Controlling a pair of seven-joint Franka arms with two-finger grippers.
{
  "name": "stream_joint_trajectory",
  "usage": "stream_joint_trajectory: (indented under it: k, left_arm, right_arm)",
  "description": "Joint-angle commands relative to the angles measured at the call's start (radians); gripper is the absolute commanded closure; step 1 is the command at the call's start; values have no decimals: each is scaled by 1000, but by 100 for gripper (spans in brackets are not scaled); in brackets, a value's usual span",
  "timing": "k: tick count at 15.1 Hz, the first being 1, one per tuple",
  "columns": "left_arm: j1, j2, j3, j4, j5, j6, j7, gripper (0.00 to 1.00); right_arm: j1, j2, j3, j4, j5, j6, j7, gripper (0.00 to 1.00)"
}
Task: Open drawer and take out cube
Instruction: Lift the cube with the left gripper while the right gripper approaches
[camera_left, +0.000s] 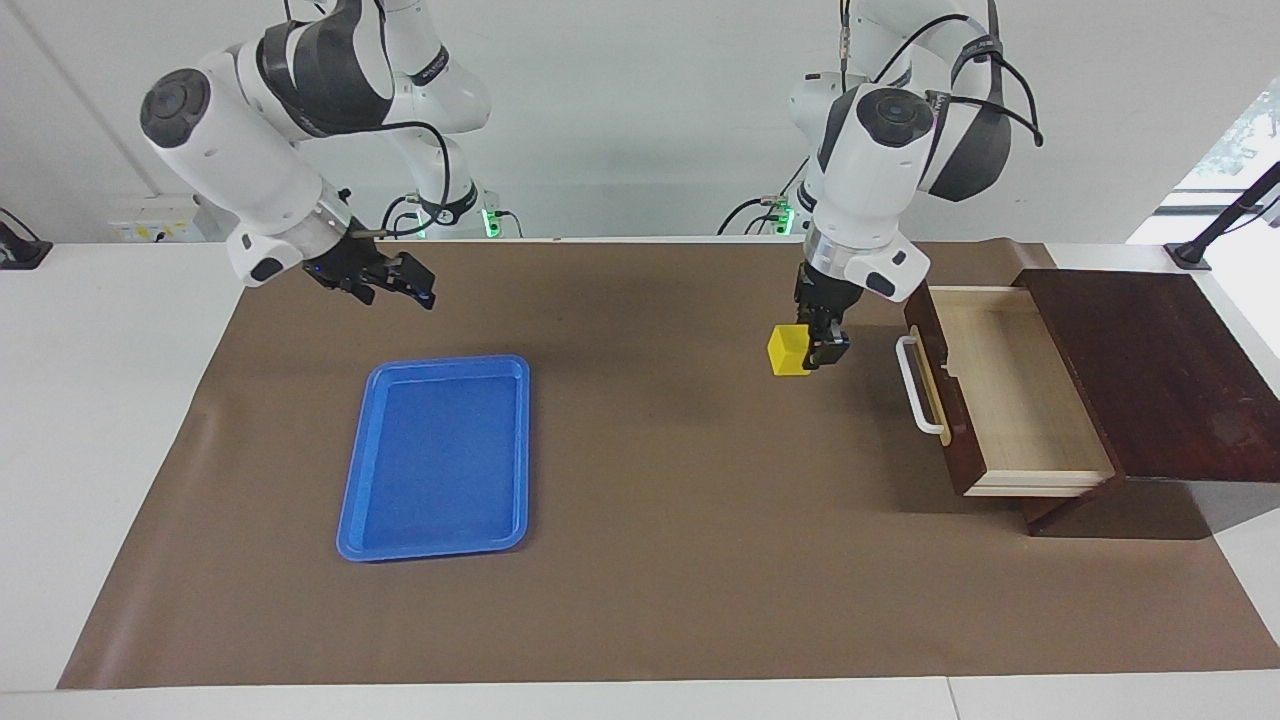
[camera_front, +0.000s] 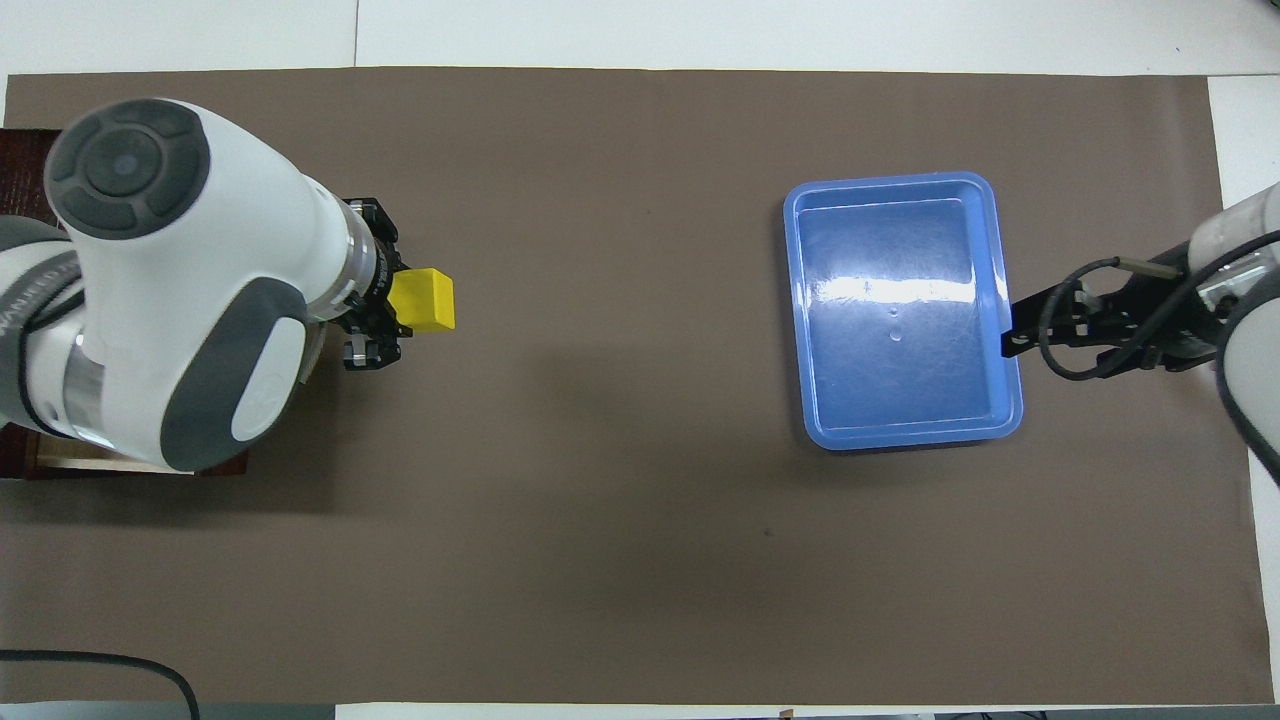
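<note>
**Cube clear of the drawer, carried over open mat**

The left tool (camera_left: 812, 352) is clamped on the yellow cube (camera_left: 788, 351), holding it in the air over the brown mat (camera_left: 640, 560) that covers the bench, just in front of the drawer (camera_left: 1000, 400). The drawer stands pulled open, its pale interior empty and its white handle (camera_left: 915, 385) facing the cube.

The grip appears to take only one side of the cube (most of it juts out past the fingers), so a quick swing or a jolt could twist it loose and drop it on the mat.

A cube has no long axis; its faces sit roughly square, top face level.

The right tool (camera_left: 385, 280) hangs with fingers spread near the blue tray (camera_left: 436, 458), high above the mat
</note>
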Motion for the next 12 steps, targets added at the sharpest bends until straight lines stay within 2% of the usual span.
stream_joint_trajectory:
  k: [1,6,9,12]
  left_arm:
    - [-50,-59,19,-86,-29,65,-61,100]
    - [-101,-57,19,-115,-29,71,-117,100]
    - [-113,-57,18,-128,-29,88,-138,100]
    - [-129,-56,19,-156,-29,132,-149,100]
  right_arm:
    - [50,26,0,-68,128,87,137,0]
    - [194,140,0,-88,338,290,468,0]
    - [239,227,0,-62,509,350,573,0]
    - [302,301,-1,-19,590,381,671,0]
